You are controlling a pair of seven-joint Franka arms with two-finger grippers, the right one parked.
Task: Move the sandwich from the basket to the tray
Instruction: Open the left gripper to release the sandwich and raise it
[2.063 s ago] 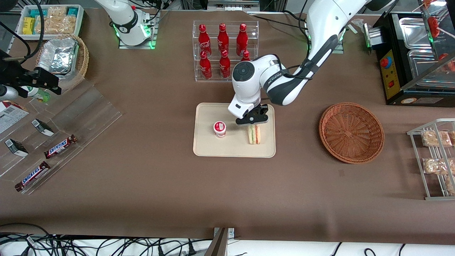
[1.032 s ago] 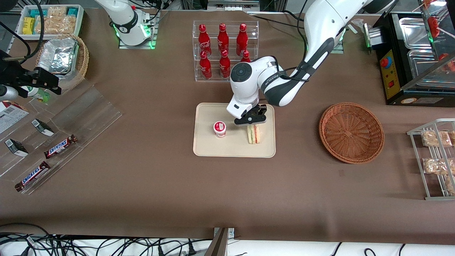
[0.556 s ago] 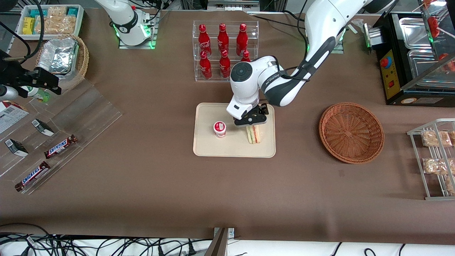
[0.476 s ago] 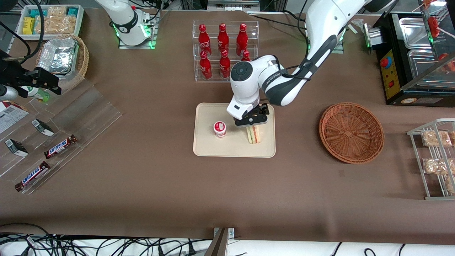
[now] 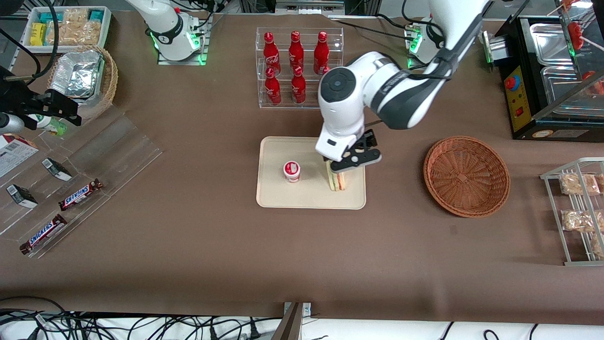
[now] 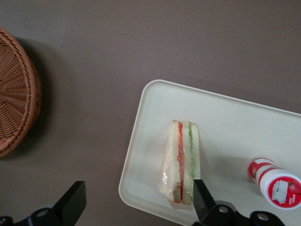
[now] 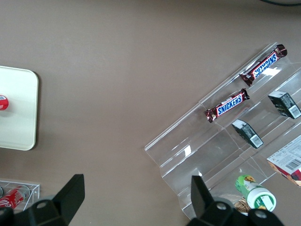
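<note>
Sandwich (image 5: 337, 181): lay on its side on the tray, wrapped in clear film, with red and green filling lines showing between white bread; it sat directly below the claw and was not touched by it.
Claw (image 5: 355, 158): hung above the sandwich with its two fingers (image 6: 70, 205) spread wide apart, holding nothing; in the wrist view the sandwich (image 6: 182, 162) appeared between the two fingers, lower down.
Tray (image 5: 278, 198): cream-beige, flat on the bench beneath the claw; the sandwich occupied the part nearest the claw, close to the tray's rim toward the working arm's end.
Small cup (image 5: 292, 171): white with a red-and-white lid, upright on the tray, beside the sandwich and apart from it, a little way off from the claw toward the parked arm's end.
Basket (image 5: 466, 175): reddish-brown wicker, round and shallow, on the bench well apart from the claw toward the working arm's end; nothing lay in it.
Bench (image 5: 302, 255): covered with a plain brown sheet, with faint creases.
Bottle rack (image 5: 298, 66): clear acrylic, holding red bottles in two rows, farther from the front camera than the claw.
Chocolate bars (image 5: 80, 194): on a clear stepped display toward the parked arm's end, well apart from the claw.
Wire rack (image 5: 578, 212): metal, holding clear bags of beige snacks, at the working arm's end of the bench.
Cables (image 5: 94, 326): black, in a tangle along the bench edge nearest the front camera.
</note>
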